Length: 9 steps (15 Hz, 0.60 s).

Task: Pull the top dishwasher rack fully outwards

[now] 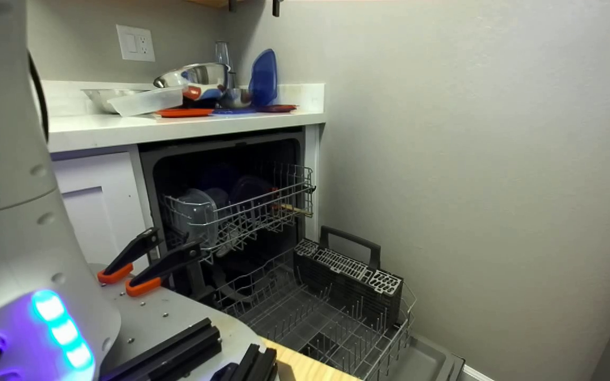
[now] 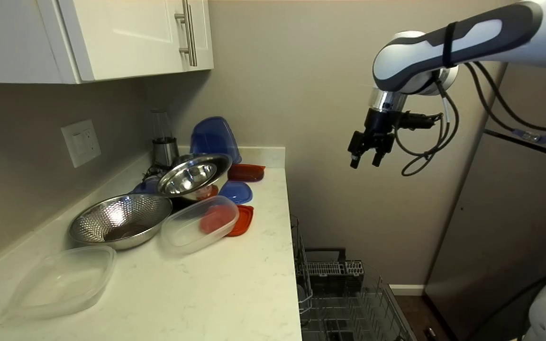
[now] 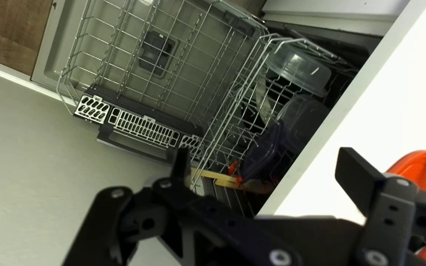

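The top dishwasher rack (image 1: 262, 198) is a pale wire basket, with its front part sticking out of the dishwasher opening. Its rear lies in shadow inside. It holds clear plastic containers (image 1: 199, 214), a dark blue item and a light wooden-handled utensil (image 1: 292, 208). The rack also shows in the wrist view (image 3: 238, 99), partly hidden by the countertop, and as a sliver in an exterior view (image 2: 305, 284). My gripper (image 2: 365, 162) is open and empty, pointing down, high above the racks and apart from them. In the wrist view its fingers (image 3: 264, 157) are wide apart.
The lower rack (image 1: 331, 323) is pulled out over the lowered door, with a black cutlery basket (image 1: 347, 286) along the wall side. The white countertop (image 2: 235, 284) overhangs the dishwasher and bears bowls, lids and containers. A wall (image 1: 469, 174) stands close beside the racks.
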Tool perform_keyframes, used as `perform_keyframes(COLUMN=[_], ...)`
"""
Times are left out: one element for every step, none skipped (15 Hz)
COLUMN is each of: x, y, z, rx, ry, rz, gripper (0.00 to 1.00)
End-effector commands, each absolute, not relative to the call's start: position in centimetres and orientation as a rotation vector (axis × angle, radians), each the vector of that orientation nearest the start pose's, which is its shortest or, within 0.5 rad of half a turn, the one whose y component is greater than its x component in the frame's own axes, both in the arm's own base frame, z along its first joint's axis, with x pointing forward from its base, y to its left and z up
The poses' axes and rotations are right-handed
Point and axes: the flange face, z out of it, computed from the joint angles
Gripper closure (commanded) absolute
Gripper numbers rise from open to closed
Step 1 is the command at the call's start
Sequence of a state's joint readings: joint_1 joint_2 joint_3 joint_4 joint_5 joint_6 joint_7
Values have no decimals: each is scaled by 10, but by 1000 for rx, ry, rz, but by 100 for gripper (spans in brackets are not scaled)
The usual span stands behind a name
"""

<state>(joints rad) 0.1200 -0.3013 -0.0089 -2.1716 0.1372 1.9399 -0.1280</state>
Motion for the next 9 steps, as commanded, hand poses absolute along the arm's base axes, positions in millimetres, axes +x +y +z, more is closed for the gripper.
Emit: perform_keyframes(x=[508, 519, 528, 538, 547, 559, 569, 579, 588], y=[88, 97, 105, 112, 118, 122, 126, 129, 131], z=[507, 494, 485, 472, 460, 442, 430, 414, 398], rx=[-2970, -2967, -2961, -2956, -2951, -2956, -2954, -2944, -2937], ry=[-152, -120, -98, -68, -39, 11, 51, 92, 125], rz=[-114, -101, -86, -74, -66, -88, -97, -99, -104], gripper=[0, 0, 0, 0, 0, 0, 0, 0, 0])
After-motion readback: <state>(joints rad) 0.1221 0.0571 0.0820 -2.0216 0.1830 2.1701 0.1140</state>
